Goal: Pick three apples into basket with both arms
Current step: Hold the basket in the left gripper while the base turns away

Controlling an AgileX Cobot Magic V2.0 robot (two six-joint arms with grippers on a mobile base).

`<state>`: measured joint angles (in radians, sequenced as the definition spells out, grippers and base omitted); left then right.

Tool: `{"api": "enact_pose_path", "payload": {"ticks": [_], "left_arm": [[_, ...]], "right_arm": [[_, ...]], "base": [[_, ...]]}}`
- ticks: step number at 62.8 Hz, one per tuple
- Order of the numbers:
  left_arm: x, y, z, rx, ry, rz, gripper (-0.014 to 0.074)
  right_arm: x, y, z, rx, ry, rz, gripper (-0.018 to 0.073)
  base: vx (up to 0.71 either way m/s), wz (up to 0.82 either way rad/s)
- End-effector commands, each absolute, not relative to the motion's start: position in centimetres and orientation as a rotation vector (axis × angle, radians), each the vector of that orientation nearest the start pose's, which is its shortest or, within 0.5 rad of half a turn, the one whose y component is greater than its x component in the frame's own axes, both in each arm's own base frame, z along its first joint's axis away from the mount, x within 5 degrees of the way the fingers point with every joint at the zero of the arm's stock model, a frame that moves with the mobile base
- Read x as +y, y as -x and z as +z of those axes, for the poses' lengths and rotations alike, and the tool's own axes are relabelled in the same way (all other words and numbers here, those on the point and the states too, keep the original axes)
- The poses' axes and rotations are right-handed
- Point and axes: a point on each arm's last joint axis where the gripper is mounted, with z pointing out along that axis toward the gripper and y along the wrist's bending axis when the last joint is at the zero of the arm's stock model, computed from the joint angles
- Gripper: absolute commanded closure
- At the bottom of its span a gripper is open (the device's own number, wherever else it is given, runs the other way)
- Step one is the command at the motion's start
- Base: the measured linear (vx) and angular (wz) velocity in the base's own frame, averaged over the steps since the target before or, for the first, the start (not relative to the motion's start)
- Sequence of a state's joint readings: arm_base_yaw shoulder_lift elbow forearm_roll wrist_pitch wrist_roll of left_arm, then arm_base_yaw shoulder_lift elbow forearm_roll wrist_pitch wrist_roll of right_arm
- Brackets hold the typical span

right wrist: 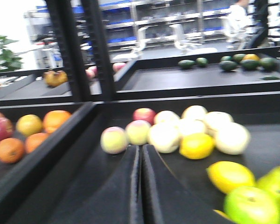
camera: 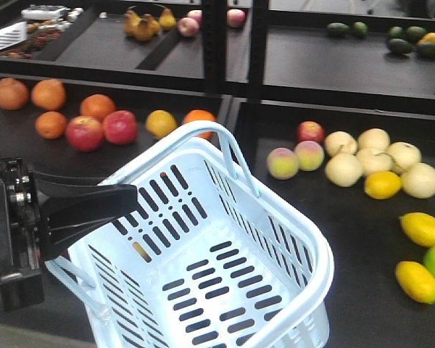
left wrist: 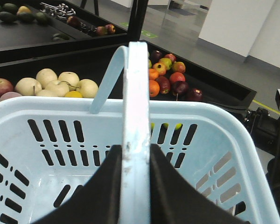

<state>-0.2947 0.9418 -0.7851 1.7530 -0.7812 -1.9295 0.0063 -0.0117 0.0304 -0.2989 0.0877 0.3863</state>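
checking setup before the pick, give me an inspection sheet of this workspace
surface: black shelf trays, fruit loose on them
job's things: basket empty; apples beside oranges; dark apples in far bin
clutter: oranges, lemons, pale pears, peaches
tools: left tool shut on basket handle; right tool shut, empty
cables: nothing seen
surroundings: upper shelf with avocados; grey floor beyond
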Motion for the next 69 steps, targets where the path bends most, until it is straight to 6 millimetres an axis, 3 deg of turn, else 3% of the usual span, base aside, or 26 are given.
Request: {"api": "enact_pose_path", "payload": {"ticks": [1, 69], "left_arm": [[-11.07, -15.24, 37.12, 1.683, -0.749, -0.909, 0.0603], [-11.07, -15.24, 37.12, 1.683, -0.749, -0.909, 0.0603]], "right_arm": [[-0.03, -5.62, 19.93, 1.512, -0.058, 0.057, 0.0564], [-0.03, -5.62, 19.93, 1.512, -0.058, 0.057, 0.0564]], "base": [[-0.11, 0.44], [-0.12, 0.45]]}}
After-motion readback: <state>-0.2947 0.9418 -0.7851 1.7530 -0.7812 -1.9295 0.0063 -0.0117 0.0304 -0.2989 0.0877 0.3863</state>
